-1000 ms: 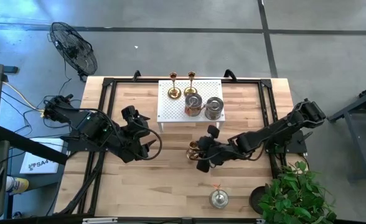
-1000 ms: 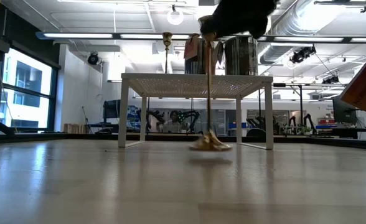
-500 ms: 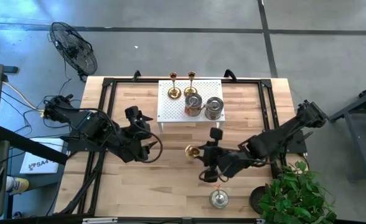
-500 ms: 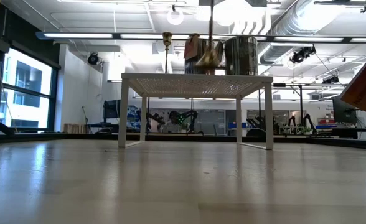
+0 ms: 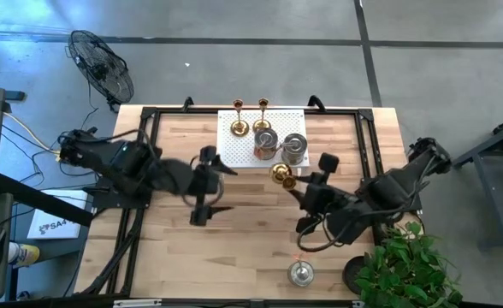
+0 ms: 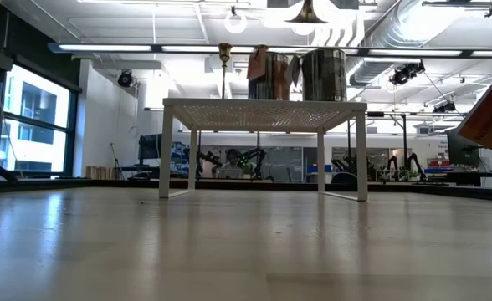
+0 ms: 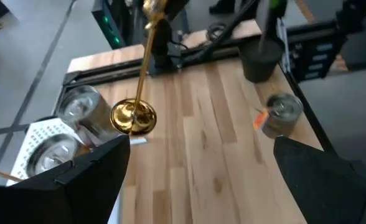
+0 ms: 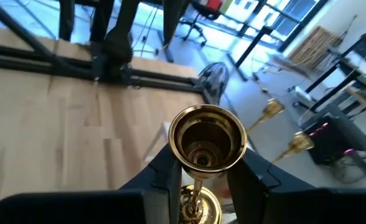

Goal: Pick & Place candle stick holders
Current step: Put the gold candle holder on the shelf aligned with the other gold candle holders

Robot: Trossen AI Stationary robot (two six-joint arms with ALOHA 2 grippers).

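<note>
Presently, by size:

1. Table (image 5: 234,248). Wood top; bears the rack and one stray holder.

2. Rack (image 5: 234,150). White, perforated, at the far middle of the table. Judged to be the collecting place, since four holders already stand on it.

3. Right arm. Reaches in from the right edge toward the rack's near right corner. Right gripper (image 5: 301,184) is closed on the stem of a gold holder (image 5: 280,174), lifted clear of the table; the wrist view shows the cup (image 8: 208,138) upright between the fingers (image 8: 248,180). Held by the stem, probably so the base can be set down flat on the rack.

4. Left arm. Stretched from the left edge to just in front of the rack's left end. Left gripper (image 5: 207,184) wide open, holding nothing; appears to wait.

5. Silver holders (image 5: 281,145). Two, squat, side by side on the rack's near side.

6. Gold holders (image 5: 250,115). Two, slim, on the rack's far side.

7. Silver holder (image 5: 300,272). Alone near the table's front edge, not yet collected.
</note>
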